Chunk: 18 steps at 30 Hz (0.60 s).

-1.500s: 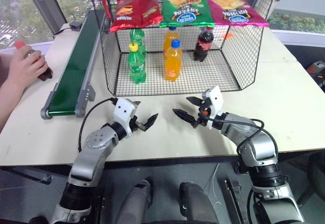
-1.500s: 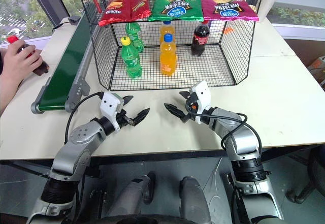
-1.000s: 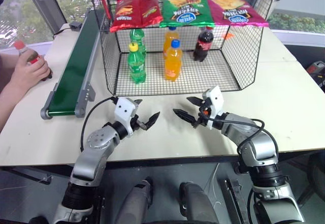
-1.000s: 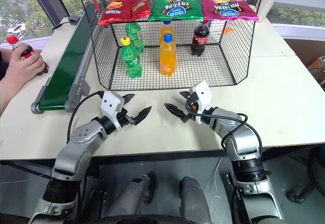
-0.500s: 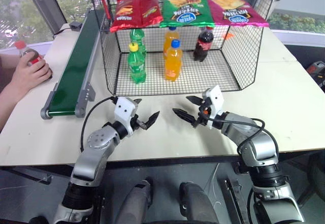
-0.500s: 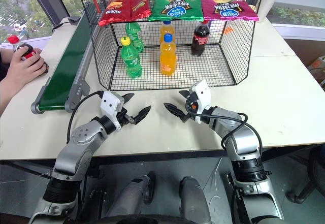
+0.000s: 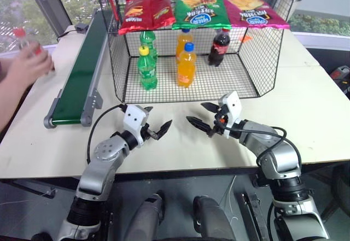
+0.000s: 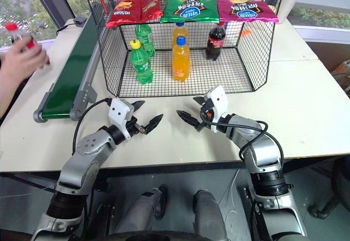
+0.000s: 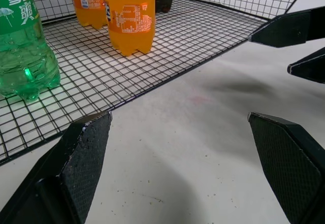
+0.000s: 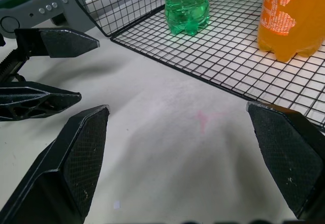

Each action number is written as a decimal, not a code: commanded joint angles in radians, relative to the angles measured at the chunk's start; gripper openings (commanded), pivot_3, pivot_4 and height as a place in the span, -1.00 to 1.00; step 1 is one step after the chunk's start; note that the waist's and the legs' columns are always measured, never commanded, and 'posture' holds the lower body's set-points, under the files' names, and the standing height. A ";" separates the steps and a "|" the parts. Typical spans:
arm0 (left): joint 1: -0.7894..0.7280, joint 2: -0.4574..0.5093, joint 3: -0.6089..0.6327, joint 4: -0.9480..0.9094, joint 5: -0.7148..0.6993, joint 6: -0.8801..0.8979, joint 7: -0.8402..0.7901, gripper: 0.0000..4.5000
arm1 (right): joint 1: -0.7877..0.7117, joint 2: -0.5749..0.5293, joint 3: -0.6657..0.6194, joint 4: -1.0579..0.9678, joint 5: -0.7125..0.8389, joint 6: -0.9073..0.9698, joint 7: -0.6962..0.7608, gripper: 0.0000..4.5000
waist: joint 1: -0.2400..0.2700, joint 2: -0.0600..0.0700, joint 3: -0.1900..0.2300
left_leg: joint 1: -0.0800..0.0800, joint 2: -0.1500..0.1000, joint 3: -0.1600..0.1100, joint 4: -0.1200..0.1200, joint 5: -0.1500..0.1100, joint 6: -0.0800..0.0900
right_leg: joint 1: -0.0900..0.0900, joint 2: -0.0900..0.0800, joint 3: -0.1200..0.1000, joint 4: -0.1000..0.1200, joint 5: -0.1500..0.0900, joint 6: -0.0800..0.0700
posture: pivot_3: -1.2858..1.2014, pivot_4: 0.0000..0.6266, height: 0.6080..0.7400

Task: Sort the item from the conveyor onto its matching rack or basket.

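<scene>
I count one wire cage (image 7: pixel 262 60) beyond both grippers, three chip bags (image 7: pixel 199 9) on top, two green bottles (image 7: pixel 146 69), two orange bottles (image 7: pixel 186 65), one cola inside. My left gripper (image 7: pixel 156 126) and right gripper (image 7: pixel 201 116) hover spread, empty. The cola bottle (image 8: pixel 16 35) sits in a person's hand (image 7: pixel 27 66), left past the conveyor (image 7: pixel 82 71).

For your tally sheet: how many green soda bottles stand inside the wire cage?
2: a yellow-capped green bottle near the wire cage's front left, and another green bottle right behind it.
</scene>
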 commanded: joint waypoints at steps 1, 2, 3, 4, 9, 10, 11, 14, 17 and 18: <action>-0.002 -0.001 -0.001 -0.018 0.003 -0.014 0.001 1.00 | -0.020 -0.008 -0.005 -0.046 0.012 -0.008 0.009 0.99 | 0.000 0.000 0.000 | 0.000 0.000 0.000 0.000 0.000 0.000 | 0.000 0.000 0.000 0.000 0.000 0.000 | 0.03 -0.52 0.97; -0.002 -0.001 -0.002 -0.018 0.003 -0.013 0.001 1.00 | -0.020 -0.008 -0.004 -0.047 0.013 -0.007 0.009 0.99 | 0.000 0.000 0.000 | 0.000 0.000 0.000 0.000 0.000 0.000 | 0.000 0.000 0.000 0.000 0.000 0.000 | 0.03 -0.52 0.97; -0.002 -0.002 -0.001 -0.018 0.000 -0.013 0.000 1.00 | -0.020 -0.009 -0.004 -0.048 0.013 -0.007 0.009 0.99 | 0.000 0.000 0.000 | 0.000 0.000 0.000 0.000 0.000 0.000 | 0.000 0.000 0.000 0.000 0.000 0.000 | 0.03 -0.52 0.97; -0.003 -0.002 -0.001 -0.017 -0.001 -0.013 -0.001 1.00 | -0.020 -0.009 -0.004 -0.048 0.014 -0.006 0.010 0.99 | 0.000 0.000 0.000 | 0.000 0.000 0.000 0.000 0.000 0.000 | 0.000 0.000 0.000 0.000 0.000 0.000 | 0.03 -0.52 0.97; -0.018 0.009 0.006 -0.002 0.005 -0.002 -0.002 1.00 | -0.028 -0.008 -0.004 -0.054 0.020 0.002 0.011 0.99 | 0.000 0.000 0.000 | 0.000 0.000 0.000 0.000 0.000 0.000 | 0.000 0.000 0.000 0.000 0.000 0.000 | 0.03 -0.52 0.97; -0.022 0.012 0.010 0.001 0.004 0.003 -0.001 1.00 | -0.031 -0.008 -0.004 -0.056 0.021 0.004 0.012 0.99 | 0.000 0.000 0.000 | 0.000 0.000 0.000 0.000 0.000 0.000 | 0.000 0.000 0.000 0.000 0.000 0.000 | 0.03 -0.52 0.97; -0.028 0.017 0.018 0.008 0.005 0.005 0.002 1.00 | -0.034 -0.008 -0.004 -0.060 0.023 0.008 0.013 0.99 | 0.000 0.000 0.000 | 0.000 0.000 0.000 0.000 0.000 0.000 | 0.000 0.000 0.000 0.000 0.000 0.000 | 0.03 -0.52 0.97; -0.045 0.043 0.026 0.022 0.013 0.018 -0.001 1.00 | -0.047 -0.011 -0.003 -0.074 0.032 0.018 0.024 0.99 | 0.000 0.000 0.000 | 0.000 0.000 0.000 0.000 0.000 0.000 | 0.000 0.000 0.000 0.000 0.000 0.000 | 0.03 -0.52 0.97; -0.053 0.067 0.049 -0.019 -0.016 0.055 -0.007 1.00 | -0.065 -0.020 -0.003 -0.099 0.048 0.034 0.041 0.99 | 0.000 0.000 0.000 | 0.000 0.000 0.000 0.000 0.000 0.000 | 0.000 0.000 0.000 0.000 0.000 0.000 | 0.03 -0.52 0.97; -0.054 0.074 0.057 -0.035 -0.025 0.068 -0.010 1.00 | -0.070 -0.024 -0.003 -0.109 0.054 0.039 0.045 0.99 | 0.000 0.000 0.000 | 0.000 0.000 0.000 0.000 0.000 0.000 | 0.000 0.000 0.000 0.000 0.000 0.000 | 0.03 -0.52 0.97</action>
